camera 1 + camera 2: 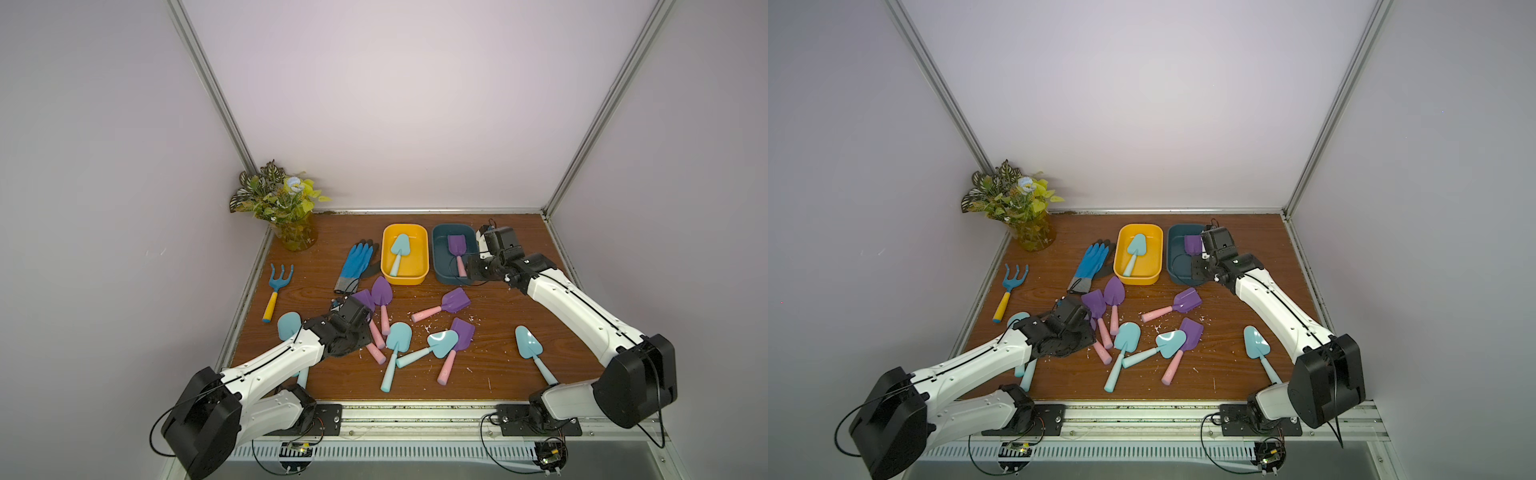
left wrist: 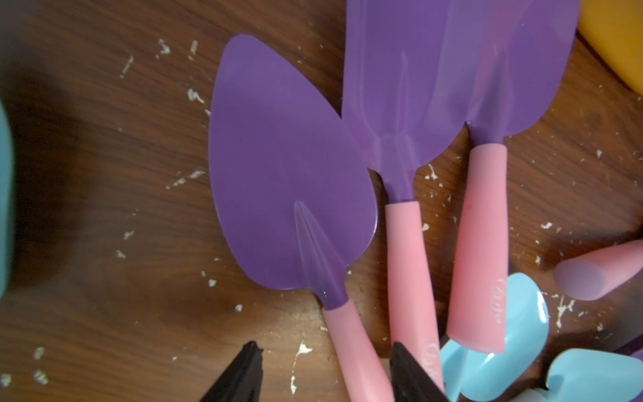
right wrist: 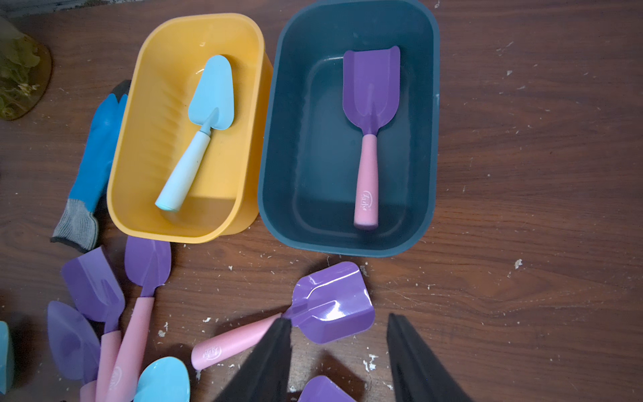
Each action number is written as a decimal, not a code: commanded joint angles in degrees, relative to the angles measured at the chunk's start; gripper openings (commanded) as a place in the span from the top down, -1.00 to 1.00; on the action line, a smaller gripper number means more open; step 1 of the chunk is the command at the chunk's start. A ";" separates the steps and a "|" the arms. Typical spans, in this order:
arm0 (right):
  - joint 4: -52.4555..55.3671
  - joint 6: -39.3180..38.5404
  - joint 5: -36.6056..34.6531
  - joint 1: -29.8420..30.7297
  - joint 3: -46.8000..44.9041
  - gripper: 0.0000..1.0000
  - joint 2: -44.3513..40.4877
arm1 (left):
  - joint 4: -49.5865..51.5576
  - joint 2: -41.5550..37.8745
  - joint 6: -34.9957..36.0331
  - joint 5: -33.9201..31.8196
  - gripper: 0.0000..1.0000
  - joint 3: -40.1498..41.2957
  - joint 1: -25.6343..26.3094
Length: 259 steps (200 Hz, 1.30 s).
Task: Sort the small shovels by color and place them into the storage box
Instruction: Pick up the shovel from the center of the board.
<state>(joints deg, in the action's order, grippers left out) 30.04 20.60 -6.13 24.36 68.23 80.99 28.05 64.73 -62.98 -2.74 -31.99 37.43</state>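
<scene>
A yellow storage box (image 1: 424, 249) holds one aqua shovel (image 1: 400, 249). Beside it, a dark teal box (image 1: 438, 266) holds a purple shovel with a pink handle (image 3: 370, 104). Several more shovels lie loose on the wooden table, purple ones (image 1: 455, 300) mixed with aqua ones (image 1: 528, 343). My left gripper (image 2: 325, 351) is open and low over a cluster of purple shovels, with the pink handle (image 2: 351, 344) of a pointed one between its jaws. My right gripper (image 3: 339, 322) hangs open and empty above the table by the teal box's near edge.
A blue rake with a yellow handle (image 1: 279, 286) lies at the far left. A blue glove (image 1: 358, 262) lies left of the yellow box, and a potted plant (image 1: 291, 208) fills the back left corner. Walls enclose three sides. White specks litter the wood.
</scene>
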 commanded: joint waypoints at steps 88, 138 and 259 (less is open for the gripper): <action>0.28 -0.76 -1.26 0.36 1.12 -0.02 -2.41 | -3.18 2.11 -0.99 0.63 -0.17 2.54 1.42; 0.19 -0.73 -1.17 0.34 0.97 -0.02 -2.17 | -3.27 1.63 -1.19 0.70 -0.04 3.78 1.52; -0.16 -0.59 -1.06 0.34 0.15 -0.01 -2.06 | -1.88 -0.76 -1.97 1.89 0.05 6.18 2.78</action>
<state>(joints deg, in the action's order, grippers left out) 30.22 20.51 -6.15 24.36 68.20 80.97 23.97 64.62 -64.14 -1.41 -27.03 39.00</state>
